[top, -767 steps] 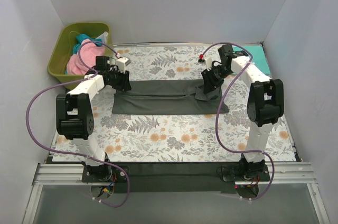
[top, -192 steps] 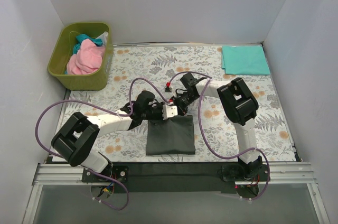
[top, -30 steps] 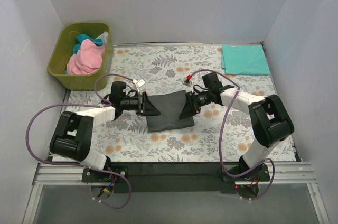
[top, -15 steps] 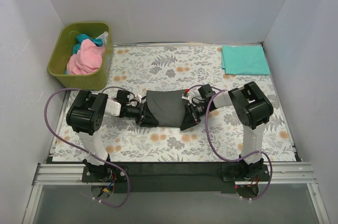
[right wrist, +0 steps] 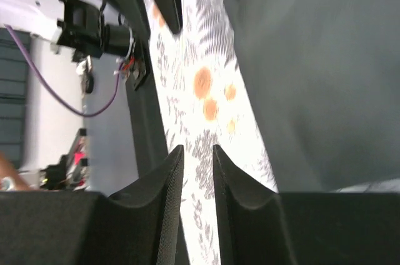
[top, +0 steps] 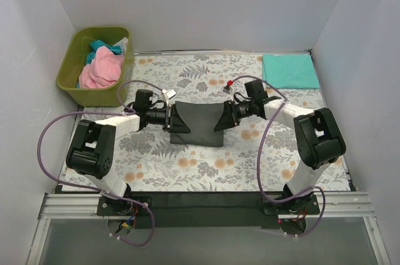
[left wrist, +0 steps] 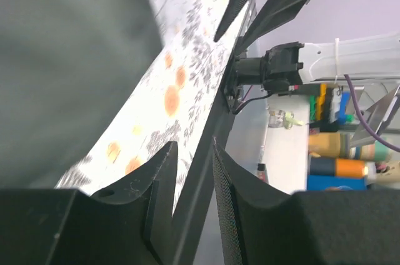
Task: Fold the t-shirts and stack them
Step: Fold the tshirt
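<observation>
1. Flanking the folded dark grey t-shirt [top: 199,125], which lies mid-frame on the table cloth [top: 206,166], the left gripper [top: 177,120] and right gripper [top: 220,119] hover above its side edges.
2. Both wrist views show each claw's fingers [left wrist: 161,184] narrowly apart, with no cloth between the tips.
3. Folding looks unfinished; stacking seems a later step.
4. The next move likely calls for a firm, even hold on both edges, then another fold in place.

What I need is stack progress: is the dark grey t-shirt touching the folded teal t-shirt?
Apart. The top view shows floral tablecloth between the dark grey t-shirt and the folded teal t-shirt.
</observation>
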Robot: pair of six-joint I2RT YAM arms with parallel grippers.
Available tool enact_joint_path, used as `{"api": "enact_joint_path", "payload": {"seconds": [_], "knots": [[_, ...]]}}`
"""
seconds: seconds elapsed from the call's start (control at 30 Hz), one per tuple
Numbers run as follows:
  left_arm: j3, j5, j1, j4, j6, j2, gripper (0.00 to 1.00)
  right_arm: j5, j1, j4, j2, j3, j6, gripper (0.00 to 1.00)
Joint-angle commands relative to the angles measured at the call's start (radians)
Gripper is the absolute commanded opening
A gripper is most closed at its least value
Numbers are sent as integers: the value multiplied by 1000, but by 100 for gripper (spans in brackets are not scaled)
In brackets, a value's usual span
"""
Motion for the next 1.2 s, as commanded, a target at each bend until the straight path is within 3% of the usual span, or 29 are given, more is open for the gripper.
{"api": "enact_joint_path", "payload": {"seconds": [0.0,0.07,0.27,0.37,0.47,0.53,0.67,0.8,0.83,1.17], "knots": [[44,-37,-81,136,-112,-7,29,59,-17,39,4,62,23,28],[71,-89,-108,230,-169,88,29,76,-39,47,56,89,41,29],[139,-240,-120,240,-194,335,28,142,-149,48,64,97,40,35],[148,-206,-95,195,-150,395,30,173,-206,21,40,79,22,38],[165,-149,-100,158,-86,333,35,223,-247,-21,-8,45,9,41],[211,-186,-129,78,-24,213,39,251,-267,-22,-40,2,11,43],[353,-474,-215,-128,117,87,42,349,-277,-19,-110,-44,44,45],[450,-746,-340,-194,203,73,42,394,-277,4,-149,-78,116,48],[461,-877,-367,-194,212,82,41,421,-277,11,-164,-87,132,48],[861,-1220,-476,-388,142,404,29,608,-277,47,-233,-167,219,46]]}}
